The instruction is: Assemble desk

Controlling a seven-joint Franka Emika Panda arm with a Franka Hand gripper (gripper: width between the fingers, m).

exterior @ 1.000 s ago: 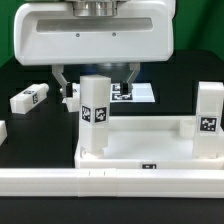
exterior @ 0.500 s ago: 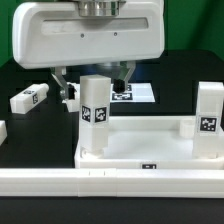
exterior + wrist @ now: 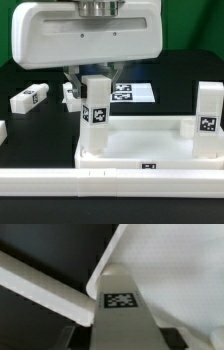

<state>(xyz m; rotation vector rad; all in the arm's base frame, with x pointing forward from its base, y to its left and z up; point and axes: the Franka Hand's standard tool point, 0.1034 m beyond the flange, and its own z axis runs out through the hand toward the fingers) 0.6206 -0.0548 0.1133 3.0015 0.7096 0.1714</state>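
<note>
The white tray-like tabletop (image 3: 140, 150) lies rim up behind the front rail. One white tagged leg (image 3: 95, 110) stands upright in its corner on the exterior view's left. My gripper (image 3: 93, 78) reaches down over this leg, one finger against each side of its top, and is shut on it. In the wrist view the leg (image 3: 122, 308) runs out between the two dark fingers (image 3: 75, 338) of my gripper (image 3: 122, 341) down to the tabletop (image 3: 180, 263). A second leg (image 3: 208, 112) stands upright at the right corner.
A long low white rail (image 3: 110, 182) runs along the front. A loose leg (image 3: 30, 98) lies on the black table at the left, another white part (image 3: 69, 95) behind the held leg. The marker board (image 3: 138, 93) lies at the back.
The gripper's fingers have closed from a wide spread onto the sides of the upright left leg.
</note>
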